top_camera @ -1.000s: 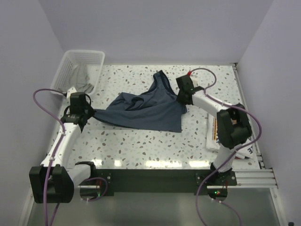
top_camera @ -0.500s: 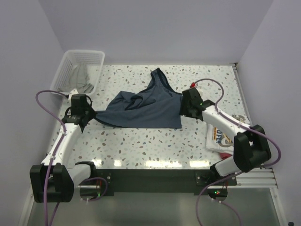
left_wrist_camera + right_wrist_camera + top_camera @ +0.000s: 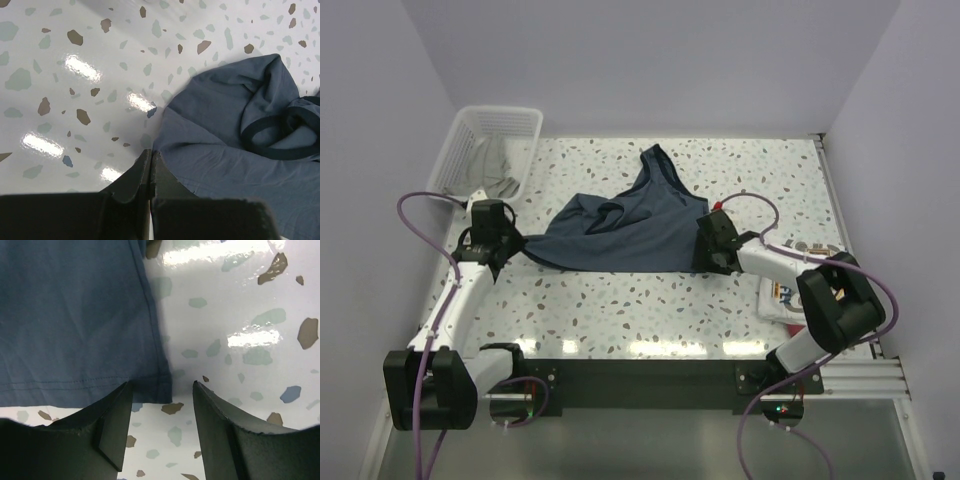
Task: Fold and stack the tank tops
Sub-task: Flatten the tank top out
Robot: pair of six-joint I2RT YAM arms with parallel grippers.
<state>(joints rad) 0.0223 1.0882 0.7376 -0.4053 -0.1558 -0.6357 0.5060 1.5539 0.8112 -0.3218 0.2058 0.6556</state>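
Soft, light cloth: best taken at the hem corner
Left gripper (image 3: 151, 167) clamps blue tank top (image 3: 630, 235); right gripper (image 3: 161, 390) gapes over its opposite corner.

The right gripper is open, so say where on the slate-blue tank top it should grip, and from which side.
Grip the stitched hem corner of the slate-blue tank top, coming in from its right edge. That corner lies flat inside the open right gripper, while the left gripper pinches the opposite end.
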